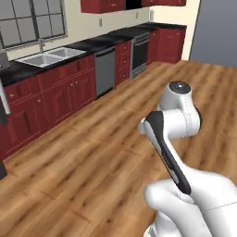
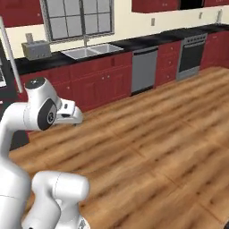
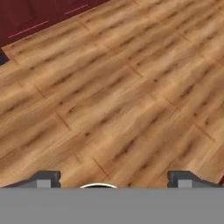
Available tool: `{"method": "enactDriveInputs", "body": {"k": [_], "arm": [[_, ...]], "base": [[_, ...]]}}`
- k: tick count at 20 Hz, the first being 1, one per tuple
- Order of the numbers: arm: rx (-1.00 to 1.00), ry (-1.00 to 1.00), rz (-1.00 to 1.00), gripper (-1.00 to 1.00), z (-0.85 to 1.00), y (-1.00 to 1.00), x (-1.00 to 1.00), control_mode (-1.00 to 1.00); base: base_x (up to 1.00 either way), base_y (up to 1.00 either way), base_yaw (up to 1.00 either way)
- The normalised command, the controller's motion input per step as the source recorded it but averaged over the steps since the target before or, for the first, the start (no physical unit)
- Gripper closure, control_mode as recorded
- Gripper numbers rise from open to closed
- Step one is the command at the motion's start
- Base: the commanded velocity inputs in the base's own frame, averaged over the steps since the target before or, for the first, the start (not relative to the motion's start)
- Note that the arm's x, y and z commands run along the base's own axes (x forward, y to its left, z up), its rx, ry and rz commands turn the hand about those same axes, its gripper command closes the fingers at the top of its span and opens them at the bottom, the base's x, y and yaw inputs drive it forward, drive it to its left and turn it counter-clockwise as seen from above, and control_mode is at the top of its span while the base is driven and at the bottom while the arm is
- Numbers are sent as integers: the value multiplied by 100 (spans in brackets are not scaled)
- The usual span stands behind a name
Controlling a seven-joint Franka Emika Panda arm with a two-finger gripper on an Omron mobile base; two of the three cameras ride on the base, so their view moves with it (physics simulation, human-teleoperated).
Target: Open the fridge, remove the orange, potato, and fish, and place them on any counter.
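In the left base view, the folded white arm (image 1: 173, 134) is seen low at the right over a wooden floor (image 1: 92, 152). Red cabinets (image 1: 60, 92) under a black counter with a sink (image 1: 46, 56) run along the far wall, with a dishwasher (image 1: 105, 70) and a stove (image 1: 140, 53) beyond.

In the right base view, the same counter and sink (image 2: 91, 50) are shown, with a toaster (image 2: 36, 49) on it. A white rod at the left edge (image 2: 9, 49) is probably a handle of the fridge; the orange, potato and fish cannot be located.

In the hand view, the gripper (image 3: 113, 179) is aimed at bare floor (image 3: 113, 96), its jaws spread wide with nothing between them.

The potato is judged firm and light, best pinched across its middle. The fish is likely slim and slippery, so it should be taken across the body.
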Motion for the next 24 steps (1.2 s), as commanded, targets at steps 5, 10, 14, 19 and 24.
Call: {"method": "enactDriveInputs", "body": {"k": [5,10,14,19,24], "arm": [[0,0,0,-100,0,0,0,100],[0,0,0,-100,0,0,0,100],[0,0,0,-100,0,0,0,100],[0,0,0,-100,0,0,0,100],[0,0,0,-100,0,0,0,100]], "base": [[-49,100,68],[33,61,69],[100,2,54],[100,-42,21],[100,-41,7]]}}
